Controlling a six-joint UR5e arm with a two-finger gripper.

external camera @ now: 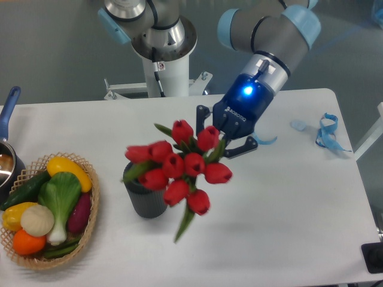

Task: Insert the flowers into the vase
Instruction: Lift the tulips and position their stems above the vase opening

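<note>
From the fixed camera, the gripper point(222, 136) is clamped on the flowers point(178, 170), holding the bunch in the air over the right side of the vase point(143, 197) on the tabletop point(287, 203). To seat them well, the stems must tip downward and centre over the round mouth. "ROBOTIQ" reads on the gripper's body.

Even, bright overhead light fills the scene, and the white desk point(287, 203) looks nearly washed out with only faint, soft shadows. The flowers point(179, 170) are smeared by motion blur, their buds and the trailing leaf soft-edged. A blue lamp glows on the pincer point(224, 134). The grey background stays dimmer.
</note>
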